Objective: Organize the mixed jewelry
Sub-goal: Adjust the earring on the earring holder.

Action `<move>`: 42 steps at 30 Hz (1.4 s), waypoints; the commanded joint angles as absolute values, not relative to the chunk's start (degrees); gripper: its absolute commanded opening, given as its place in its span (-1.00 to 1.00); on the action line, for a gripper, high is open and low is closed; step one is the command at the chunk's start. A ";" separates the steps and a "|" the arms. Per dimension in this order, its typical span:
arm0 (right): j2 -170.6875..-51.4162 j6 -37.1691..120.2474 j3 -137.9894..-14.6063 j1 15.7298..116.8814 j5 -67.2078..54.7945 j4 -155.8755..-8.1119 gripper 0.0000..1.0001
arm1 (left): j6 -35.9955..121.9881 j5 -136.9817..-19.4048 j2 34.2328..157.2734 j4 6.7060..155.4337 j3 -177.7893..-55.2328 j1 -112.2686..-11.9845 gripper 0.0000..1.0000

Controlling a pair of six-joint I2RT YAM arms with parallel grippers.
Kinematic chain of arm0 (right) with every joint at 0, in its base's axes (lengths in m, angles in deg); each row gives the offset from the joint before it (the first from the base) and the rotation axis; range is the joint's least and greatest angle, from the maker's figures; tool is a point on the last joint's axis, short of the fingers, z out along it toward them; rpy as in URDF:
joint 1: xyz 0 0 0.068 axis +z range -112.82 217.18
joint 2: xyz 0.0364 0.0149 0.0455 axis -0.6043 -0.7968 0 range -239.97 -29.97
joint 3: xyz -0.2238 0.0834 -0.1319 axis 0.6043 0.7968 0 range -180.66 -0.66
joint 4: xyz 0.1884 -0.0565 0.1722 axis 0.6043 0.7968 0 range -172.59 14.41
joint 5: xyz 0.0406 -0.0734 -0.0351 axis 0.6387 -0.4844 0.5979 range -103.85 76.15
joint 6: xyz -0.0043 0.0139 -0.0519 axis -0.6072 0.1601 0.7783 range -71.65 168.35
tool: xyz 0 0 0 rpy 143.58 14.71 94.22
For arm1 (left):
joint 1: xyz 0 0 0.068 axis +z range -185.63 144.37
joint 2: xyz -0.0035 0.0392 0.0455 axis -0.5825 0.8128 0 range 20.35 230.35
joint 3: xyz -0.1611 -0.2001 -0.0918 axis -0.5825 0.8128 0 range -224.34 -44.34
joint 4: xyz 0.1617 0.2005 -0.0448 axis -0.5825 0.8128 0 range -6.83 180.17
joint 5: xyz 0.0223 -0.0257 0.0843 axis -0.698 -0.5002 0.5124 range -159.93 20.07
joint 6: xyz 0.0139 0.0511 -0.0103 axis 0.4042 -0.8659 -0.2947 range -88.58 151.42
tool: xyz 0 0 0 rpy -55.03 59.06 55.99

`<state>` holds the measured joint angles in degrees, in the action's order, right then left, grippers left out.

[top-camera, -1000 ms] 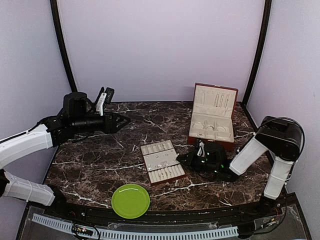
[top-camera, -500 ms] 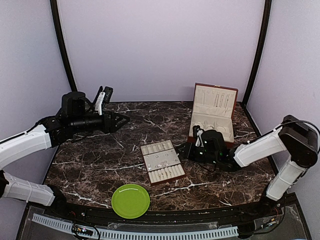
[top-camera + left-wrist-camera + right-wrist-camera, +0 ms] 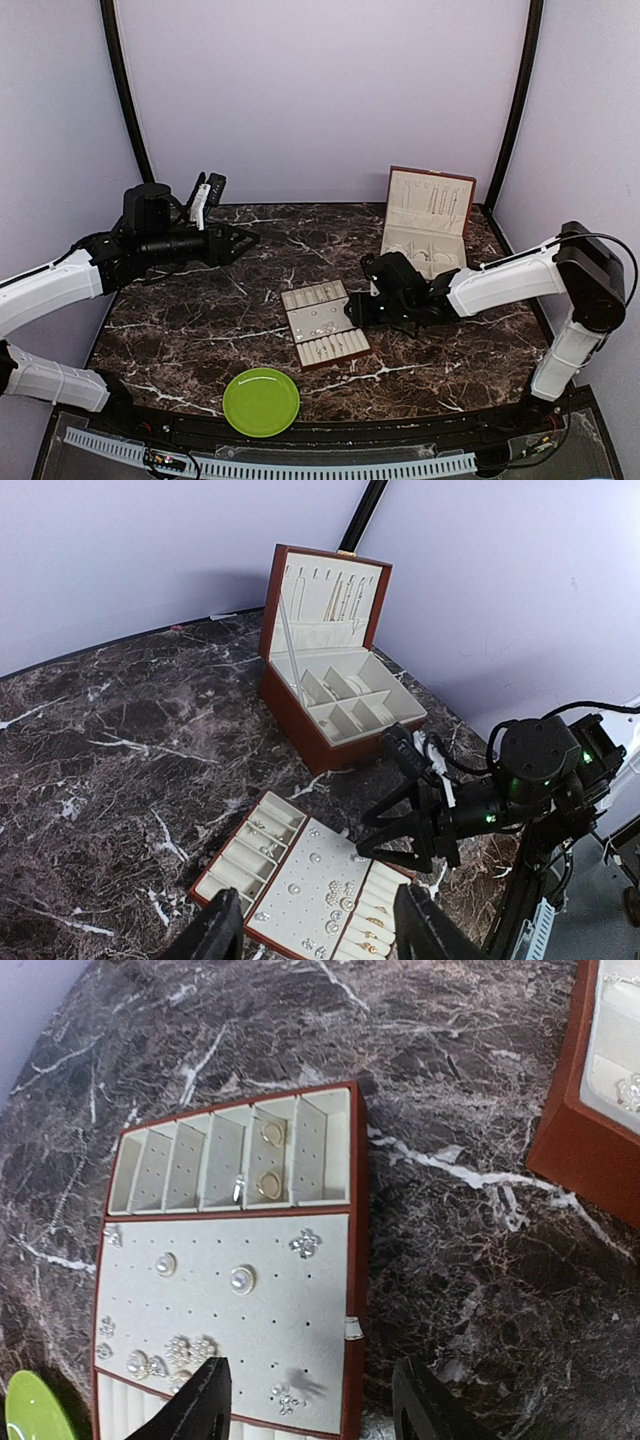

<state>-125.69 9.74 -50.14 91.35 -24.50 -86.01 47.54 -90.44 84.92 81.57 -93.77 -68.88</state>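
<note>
right wrist | right fingers wide apart, empty, above tray | left fingers apart, empty | we would centre over the stray jewelry piece on its right edge and descend straight

We see the mixed jewelry as tiny pieces lying on a cream-lined tray directly ahead of the right gripper. Small sparkly clusters lie nearest its fingers. Two pearl studs and a flower stud come next. Two gold rings sit farthest ahead, in one narrow slot. Thin chains hang well beyond, off to its right.
</note>
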 commanded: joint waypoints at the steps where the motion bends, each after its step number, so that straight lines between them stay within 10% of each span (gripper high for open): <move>1: -128.52 12.02 -54.05 92.74 -26.69 -80.19 0.12 | 46.97 -90.75 84.06 80.62 -92.95 -68.94 0.09; 42: -128.37 9.04 -52.31 93.23 -28.79 -79.85 -0.02 | 46.93 -91.10 83.80 80.54 -92.98 -68.89 0.09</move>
